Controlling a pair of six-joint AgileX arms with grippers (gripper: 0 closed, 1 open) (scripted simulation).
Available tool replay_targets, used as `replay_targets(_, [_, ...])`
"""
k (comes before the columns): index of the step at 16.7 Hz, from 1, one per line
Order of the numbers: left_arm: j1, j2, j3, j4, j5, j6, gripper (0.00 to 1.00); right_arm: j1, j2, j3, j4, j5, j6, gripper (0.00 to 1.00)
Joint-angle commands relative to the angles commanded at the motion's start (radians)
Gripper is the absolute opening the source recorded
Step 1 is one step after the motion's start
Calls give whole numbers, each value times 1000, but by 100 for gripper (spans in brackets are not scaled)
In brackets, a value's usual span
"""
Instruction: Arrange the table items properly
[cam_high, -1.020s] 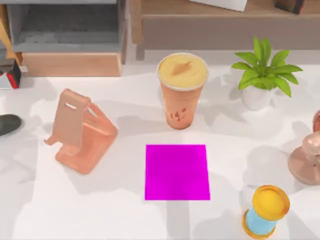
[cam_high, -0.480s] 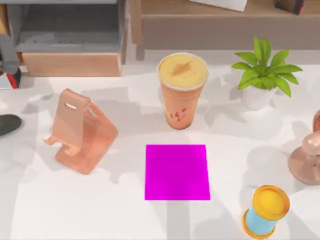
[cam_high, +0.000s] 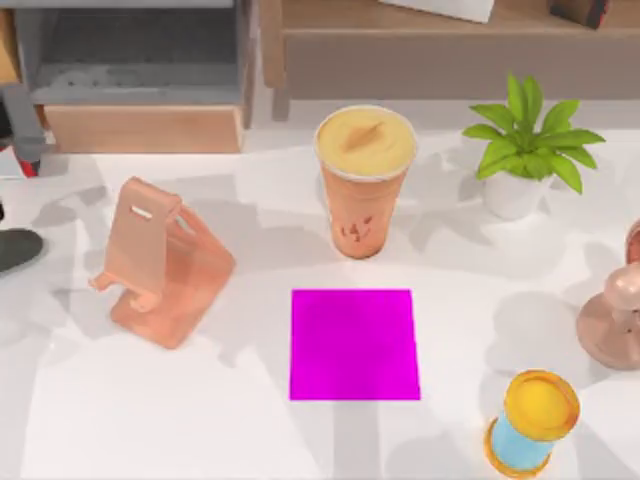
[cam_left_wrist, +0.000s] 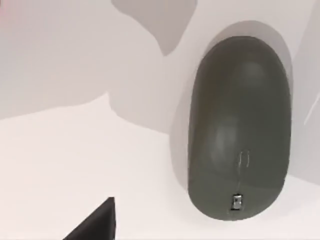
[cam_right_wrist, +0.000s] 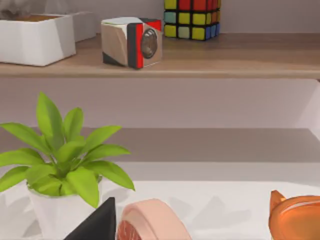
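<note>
Left pincer (cam_left_wrist: 95, 222) above unmarked mouse (cam_left_wrist: 239, 127); no legible writing.

White table (cam_high: 200, 420) – mouse (cam_high: 18, 248), phone stand (cam_high: 160, 265), cup (cam_high: 364, 180), magenta square (cam_high: 354, 344), plant (cam_high: 525, 150)

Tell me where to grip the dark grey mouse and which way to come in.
Grip the mouse across its narrow width, at mid-body, coming straight down from above. It lies flat on the table at the left edge, long and rounded, so its long sides probably give the fingers the best purchase.
</note>
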Motion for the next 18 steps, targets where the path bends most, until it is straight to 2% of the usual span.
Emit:
replay_targets(6, [4,68,-148,221,1,5,100,0,0,0,0,0,0,100])
replay_targets(11, [4,75,-164,242,1,5,100,0,0,0,0,0,0,100])
replay_targets(18, [4,75,-164,242,1,5,47,0,0,0,0,0,0,100])
